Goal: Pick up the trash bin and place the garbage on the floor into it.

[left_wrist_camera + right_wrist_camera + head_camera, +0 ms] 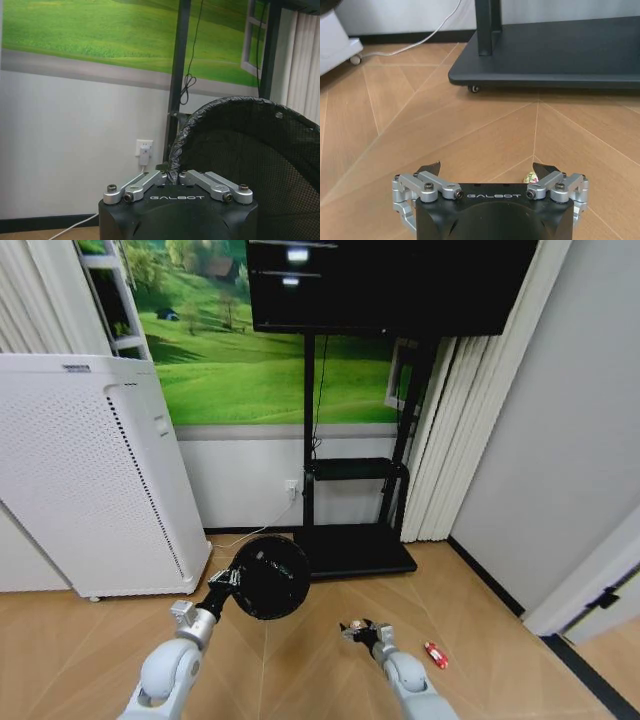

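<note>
The trash bin [270, 577] is a small black round mesh bin, held tilted above the floor [300, 670] with its dark opening toward me. My left gripper [225, 583] is shut on its rim; in the left wrist view the left gripper [172, 175] pinches the liner-covered edge of the trash bin [250, 160]. My right gripper [357, 630] hangs low over the parquet, open. In the right wrist view the right gripper [487, 170] has a small colourful piece of garbage [530, 176] just inside one fingertip [543, 168]. A red-and-white piece of garbage [435, 655] lies to its right.
A black TV stand base [350, 550] on castors stands just ahead, and the stand base [560, 55] is close in the right wrist view. A tall white perforated appliance [90, 480] stands at the left. A white cable [245, 535] runs along the wall. A black floor strip [590, 680] lies right.
</note>
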`<state>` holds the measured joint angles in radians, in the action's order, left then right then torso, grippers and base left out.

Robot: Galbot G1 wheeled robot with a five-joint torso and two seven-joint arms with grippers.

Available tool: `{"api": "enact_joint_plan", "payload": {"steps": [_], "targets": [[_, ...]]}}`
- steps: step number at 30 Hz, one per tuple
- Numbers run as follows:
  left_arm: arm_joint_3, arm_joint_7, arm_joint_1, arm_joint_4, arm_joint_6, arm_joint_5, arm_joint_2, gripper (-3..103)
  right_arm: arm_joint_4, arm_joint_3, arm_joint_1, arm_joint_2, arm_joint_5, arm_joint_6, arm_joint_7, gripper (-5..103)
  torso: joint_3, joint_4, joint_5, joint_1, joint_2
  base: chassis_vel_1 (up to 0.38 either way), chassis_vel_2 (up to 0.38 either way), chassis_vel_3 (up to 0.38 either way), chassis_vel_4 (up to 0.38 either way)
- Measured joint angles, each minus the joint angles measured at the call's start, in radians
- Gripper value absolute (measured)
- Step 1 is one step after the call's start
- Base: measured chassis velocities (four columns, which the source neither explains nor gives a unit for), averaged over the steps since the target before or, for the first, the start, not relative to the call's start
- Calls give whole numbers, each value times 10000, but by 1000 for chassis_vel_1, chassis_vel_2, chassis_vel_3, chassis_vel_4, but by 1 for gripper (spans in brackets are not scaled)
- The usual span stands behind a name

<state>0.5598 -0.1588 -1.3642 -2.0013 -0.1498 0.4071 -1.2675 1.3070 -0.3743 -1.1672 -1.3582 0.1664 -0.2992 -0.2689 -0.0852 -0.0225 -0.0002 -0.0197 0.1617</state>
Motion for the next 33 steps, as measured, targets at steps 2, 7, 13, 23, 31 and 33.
{"api": "enact_joint_plan", "payload": {"steps": [2, 7, 13, 23, 31, 33], "targets": [[-68, -4, 29, -89, 1, -3, 0, 3, -819, 196, 470, -123, -265, 242, 15, 100, 0, 1, 2, 1, 0, 0, 0, 0, 0], [-115, 8, -34, -264, -43, -15, 43, 3, -1695, 275, 922, -364, -495, 523, 231, 100, 0, 3, 3, 0, 0, 0, 0, 0, 0], [-42, 53, -272, -697, -166, 28, 205, 3, -3084, 277, 1629, -699, -883, 908, 516, 100, 0, 3, 2, 0, 0, 0, 0, 0, 0], [81, 70, -529, -1042, -227, 111, 334, 3, -4724, -40, 2521, -1094, -1398, 1376, 795, 100, 0, 3, 2, 1, 3, 0, 0, 0, 0], [77, 136, -527, -1042, -258, 216, 351, 3, -5708, -259, 2971, -1388, -1624, 1726, 1452, 100, 1, 2, 3, 1, 3, 0, 0, 0, 0], [53, 142, -549, -1029, -259, 216, 315, 3, -5820, -275, 3026, -1413, -1691, 1803, 1587, 100, 1, 3, 1, 0, 3, 0, 0, 0, 0]]}}
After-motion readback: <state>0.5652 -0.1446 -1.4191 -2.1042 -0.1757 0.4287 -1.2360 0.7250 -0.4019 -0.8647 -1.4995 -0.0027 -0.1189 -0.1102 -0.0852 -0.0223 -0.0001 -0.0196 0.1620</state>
